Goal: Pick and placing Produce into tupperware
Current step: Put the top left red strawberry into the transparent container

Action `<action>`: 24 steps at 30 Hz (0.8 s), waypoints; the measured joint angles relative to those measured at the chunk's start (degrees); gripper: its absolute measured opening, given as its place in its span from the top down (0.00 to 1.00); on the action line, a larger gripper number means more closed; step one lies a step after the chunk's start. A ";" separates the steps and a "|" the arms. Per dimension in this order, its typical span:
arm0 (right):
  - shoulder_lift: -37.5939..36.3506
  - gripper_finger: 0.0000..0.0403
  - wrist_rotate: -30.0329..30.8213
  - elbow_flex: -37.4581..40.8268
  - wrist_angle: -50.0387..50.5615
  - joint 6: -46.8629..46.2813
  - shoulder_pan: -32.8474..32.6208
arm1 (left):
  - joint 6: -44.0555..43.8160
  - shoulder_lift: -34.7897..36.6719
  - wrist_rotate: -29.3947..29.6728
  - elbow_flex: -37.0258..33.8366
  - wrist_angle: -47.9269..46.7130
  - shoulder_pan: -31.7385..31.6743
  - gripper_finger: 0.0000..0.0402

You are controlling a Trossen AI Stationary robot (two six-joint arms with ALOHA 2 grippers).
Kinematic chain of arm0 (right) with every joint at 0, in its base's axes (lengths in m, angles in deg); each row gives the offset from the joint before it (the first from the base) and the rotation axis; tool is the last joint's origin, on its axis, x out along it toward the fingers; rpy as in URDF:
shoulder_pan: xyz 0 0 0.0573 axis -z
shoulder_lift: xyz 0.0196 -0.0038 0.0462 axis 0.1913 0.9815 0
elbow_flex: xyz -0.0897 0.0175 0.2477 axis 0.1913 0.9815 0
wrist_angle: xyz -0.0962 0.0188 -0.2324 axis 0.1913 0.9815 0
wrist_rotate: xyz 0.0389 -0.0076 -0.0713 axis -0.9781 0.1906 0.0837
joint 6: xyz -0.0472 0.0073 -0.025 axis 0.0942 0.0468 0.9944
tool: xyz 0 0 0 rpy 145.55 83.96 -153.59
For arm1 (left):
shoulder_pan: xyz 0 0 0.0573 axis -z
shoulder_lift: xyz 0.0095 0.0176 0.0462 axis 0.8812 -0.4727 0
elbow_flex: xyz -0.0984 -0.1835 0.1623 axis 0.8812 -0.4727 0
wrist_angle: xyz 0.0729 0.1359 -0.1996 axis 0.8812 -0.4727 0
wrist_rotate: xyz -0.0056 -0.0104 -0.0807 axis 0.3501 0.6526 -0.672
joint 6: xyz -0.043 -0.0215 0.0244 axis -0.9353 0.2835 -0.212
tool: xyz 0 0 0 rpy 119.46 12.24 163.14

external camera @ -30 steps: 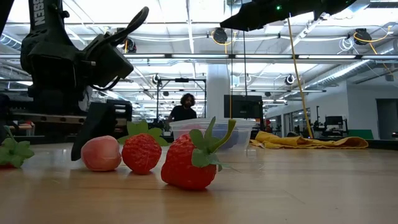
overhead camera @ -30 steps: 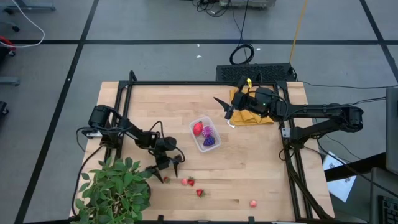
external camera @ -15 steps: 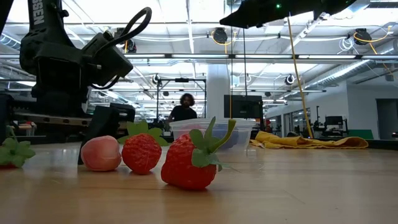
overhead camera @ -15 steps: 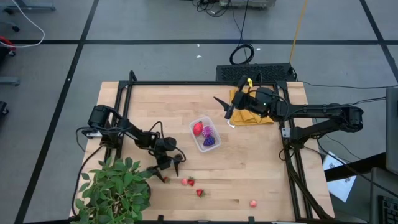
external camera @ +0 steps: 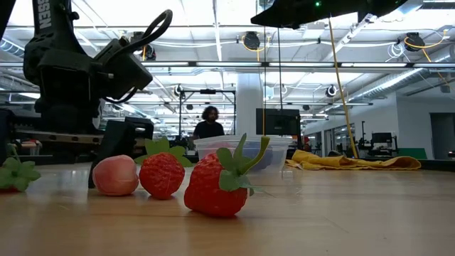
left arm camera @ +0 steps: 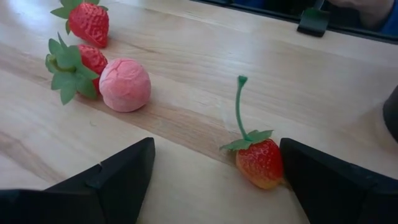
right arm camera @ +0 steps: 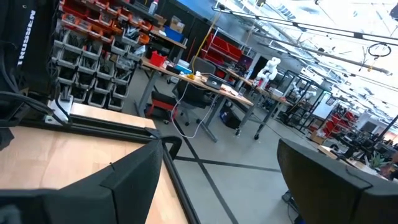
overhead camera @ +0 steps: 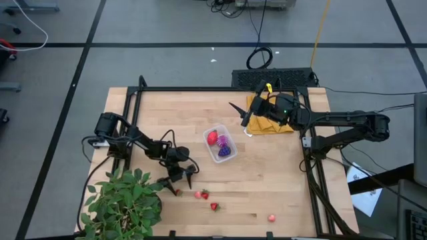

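We see the left claw (left arm camera: 211,177) spread wide, low on the wooden worktop (overhead camera: 267,173), a small red long-stemmed strawberry (left arm camera: 259,163) between its fingers, unheld. The clear rectangular plastic tupperware (overhead camera: 220,144) sits well apart from it. The right claw (overhead camera: 239,113) hangs open beyond the tupperware.

Bright, even overhead light is filling the room, and the wooden table (overhead camera: 267,173) is showing only soft, short shadows. In the table-level view, ceiling light strips (external camera: 213,35) toward twelve o'clock are glaring nearly white, leaving the arm toward ten o'clock as a dark silhouette. The nearest strawberry (external camera: 213,186) is looking sharp while the room behind is softening. In the left wrist view, a small strawberry (left arm camera: 260,163) is casting a faint shadow, and the far corners are blurring slightly.
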 joint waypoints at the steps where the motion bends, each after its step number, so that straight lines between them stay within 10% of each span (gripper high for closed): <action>1: 0.00 0.24 0.00 0.01 0.00 0.00 0.00 | 0.03 0.00 0.03 0.00 0.02 0.08 0.12; 24: 0.00 0.24 0.00 0.00 0.00 0.16 -0.01 | 0.51 -0.07 -0.77 -0.04 0.03 0.10 0.13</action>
